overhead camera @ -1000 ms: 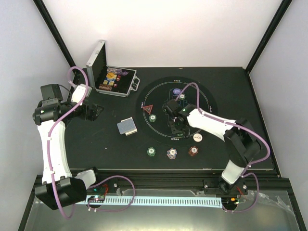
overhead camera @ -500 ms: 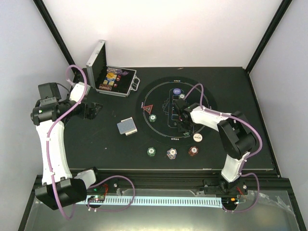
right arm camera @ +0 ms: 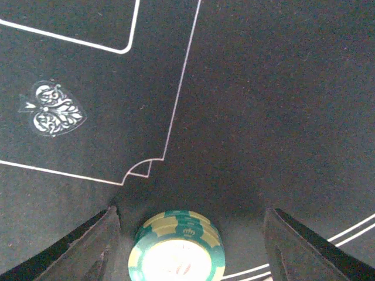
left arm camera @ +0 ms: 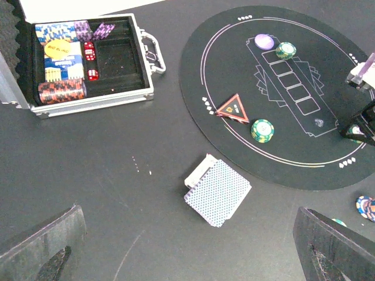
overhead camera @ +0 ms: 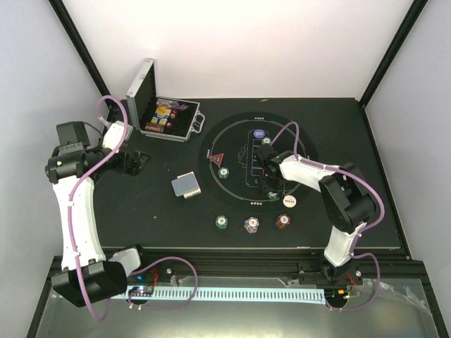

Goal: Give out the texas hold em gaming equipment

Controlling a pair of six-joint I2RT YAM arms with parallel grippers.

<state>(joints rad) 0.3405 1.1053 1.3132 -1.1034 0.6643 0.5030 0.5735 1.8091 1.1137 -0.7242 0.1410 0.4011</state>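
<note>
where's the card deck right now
In the top view the card deck lies left of centre, just left of the mat and nearer the arms than the open case.

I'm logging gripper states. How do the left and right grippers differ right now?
The left gripper hangs above bare black table, off the round mat; the right gripper is low over that mat. The left gripper has nothing between its fingers; the right gripper's fingers straddle a green chip stack. Both are open.
</note>
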